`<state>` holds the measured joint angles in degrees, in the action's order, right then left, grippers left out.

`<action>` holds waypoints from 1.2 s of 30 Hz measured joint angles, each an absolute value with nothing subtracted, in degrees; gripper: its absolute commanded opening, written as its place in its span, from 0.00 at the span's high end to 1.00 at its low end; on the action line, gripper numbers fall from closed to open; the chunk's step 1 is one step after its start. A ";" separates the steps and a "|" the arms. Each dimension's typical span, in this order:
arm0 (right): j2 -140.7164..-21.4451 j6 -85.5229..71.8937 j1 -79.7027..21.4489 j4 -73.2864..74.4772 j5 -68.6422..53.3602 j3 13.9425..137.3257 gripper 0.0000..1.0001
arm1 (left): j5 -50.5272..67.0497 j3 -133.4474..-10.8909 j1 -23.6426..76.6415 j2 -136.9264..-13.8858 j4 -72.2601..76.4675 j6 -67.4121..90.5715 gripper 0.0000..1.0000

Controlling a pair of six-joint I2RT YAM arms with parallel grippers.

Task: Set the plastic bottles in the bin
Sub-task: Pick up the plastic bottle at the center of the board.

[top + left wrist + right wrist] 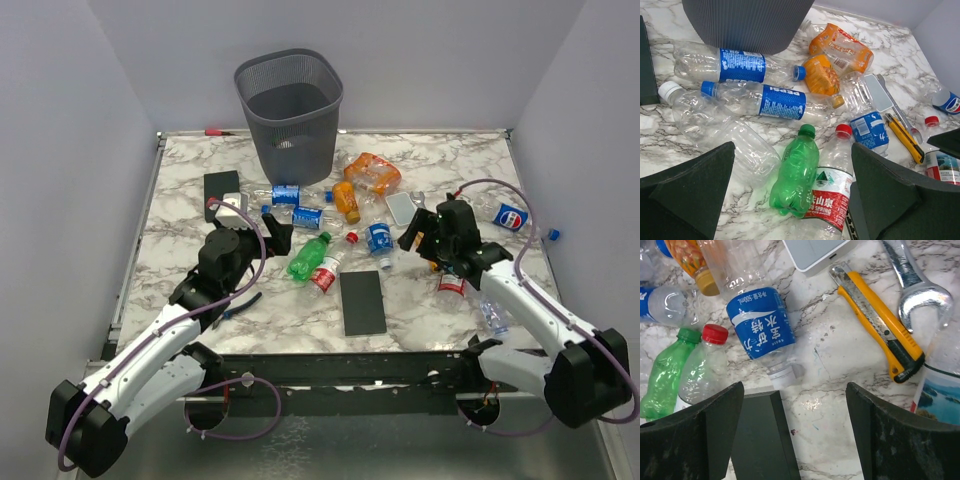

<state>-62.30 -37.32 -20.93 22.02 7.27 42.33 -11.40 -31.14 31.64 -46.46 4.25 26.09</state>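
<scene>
Green bottle (795, 175) lies lower centre of left wrist view, straight ahead between the parted fingers of the left tool (792, 192) — long axis running up-frame, cap away. Right tool (792, 430), also parted, sits farther off; bin (262, 130) upper centre, overhead view

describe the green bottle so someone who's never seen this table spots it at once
From the dark grey wire-mesh bin at the back, come straight toward the near edge, past two blue-labelled clear bottles. The small green plastic bottle lies there beside a red-capped clear bottle; it alone is green.
</scene>
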 measured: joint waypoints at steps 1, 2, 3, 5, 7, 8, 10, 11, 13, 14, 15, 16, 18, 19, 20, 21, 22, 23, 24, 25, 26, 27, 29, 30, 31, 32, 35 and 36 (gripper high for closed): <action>-63.59 -36.67 -20.91 21.26 6.33 42.28 0.17 | -11.29 -31.14 31.64 -46.48 4.27 26.09 0.01; -64.86 -35.88 -20.91 20.14 5.41 42.24 0.19 | -11.11 -31.14 31.64 -46.57 4.36 26.09 0.01; -66.26 -35.00 -20.91 18.85 4.51 42.24 0.20 | -10.92 -31.14 31.64 -46.70 4.51 26.09 0.01; -68.55 -33.52 -20.93 16.58 2.66 42.24 0.25 | -10.52 -31.14 31.66 -47.03 4.69 26.09 0.01; -70.50 -31.97 -21.12 14.41 0.64 42.24 0.27 | -10.24 -31.14 31.75 -47.48 4.67 26.11 0.01; -71.59 -31.57 -21.45 14.00 0.25 42.24 0.27 | -10.04 -31.14 31.75 -47.66 4.67 26.11 0.01; -73.47 -30.30 -22.44 12.84 -0.75 42.24 0.28 | -9.85 -31.14 31.86 -47.86 4.67 26.11 0.01; -74.39 -29.74 -23.03 12.49 -1.13 42.26 0.29 | -9.82 -31.14 31.94 -47.92 4.69 26.11 0.01; -76.36 -28.73 -23.90 12.03 -1.80 42.30 0.32 | -9.69 -31.14 32.01 -48.05 4.69 26.11 0.01; -77.38 -28.34 -24.36 11.97 -2.02 42.35 0.34 | -9.61 -31.14 32.01 -48.16 4.75 26.11 0.01; -78.24 -27.94 -24.60 12.01 -2.39 42.35 0.35 | -9.52 -31.14 32.01 -48.25 4.82 26.11 0.01; -78.94 -27.66 -24.73 12.03 -2.46 42.33 0.36 | -9.43 -31.14 32.01 -48.36 4.89 26.11 0.01; -79.64 -27.27 -24.77 11.99 -2.57 42.33 0.37 | -9.32 -31.14 32.01 -48.58 4.99 26.11 0.01; -79.72 -27.07 -24.82 11.99 -2.66 42.30 0.37 | -9.28 -31.14 32.01 -48.69 5.04 26.11 0.01; -79.72 -26.94 -24.84 11.92 -2.76 42.30 0.36 | -9.21 -31.14 32.01 -48.75 5.04 26.11 0.01; -79.72 -26.87 -24.99 11.77 -2.90 42.30 0.36 | -9.17 -31.14 32.01 -48.80 5.06 26.11 0.01; -79.72 -26.81 -25.15 11.62 -3.01 42.30 0.36 | -9.13 -31.14 32.01 -48.86 5.06 26.13 0.01; -79.81 -26.70 -25.23 11.60 -3.14 42.30 0.35 | -8.99 -31.14 32.01 -48.95 5.06 26.13 0.01; -79.96 -26.57 -25.41 11.57 -3.22 42.30 0.36 | -8.93 -31.14 32.01 -48.99 5.08 26.13 0.01; -80.25 -26.44 -25.54 11.53 -3.40 42.30 0.36 | -8.78 -31.14 32.01 -49.06 5.08 26.13 0.01; -80.68 -26.30 -25.61 11.42 -3.60 42.30 0.37 | -8.69 -31.14 32.01 -49.10 5.08 26.13 0.01; -81.25 -26.15 -25.80 11.35 -3.79 42.30 0.39 | -8.54 -31.14 32.01 -49.15 5.08 26.13 0.01; -82.46 -25.87 -25.91 11.20 -4.01 42.30 0.41 | -8.38 -31.14 32.01 -49.15 5.08 26.13 0.01; -83.02 -25.82 -25.93 11.11 -4.03 42.30 0.42 | -8.36 -31.11 32.01 -49.15 5.08 26.13 0.01; -83.57 -25.76 -25.96 11.05 -4.05 42.30 0.44 | -8.34 -31.11 32.01 -49.15 5.08 26.13 0.01; -83.99 -25.65 -25.98 10.94 -4.05 42.28 0.44 | -8.34 -31.11 32.01 -49.15 5.08 26.13 0.01; -84.58 -25.45 -25.98 10.39 -4.05 42.26 0.47 | -8.32 -31.09 32.01 -49.15 5.08 26.13 0.01; -84.68 -25.43 -25.98 10.09 -4.05 42.26 0.48 | -8.32 -31.09 32.01 -49.15 5.08 26.13 0.01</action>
<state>-84.68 -25.43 -25.98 10.09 -4.05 42.26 -8.32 -31.09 32.01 -49.15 5.08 26.13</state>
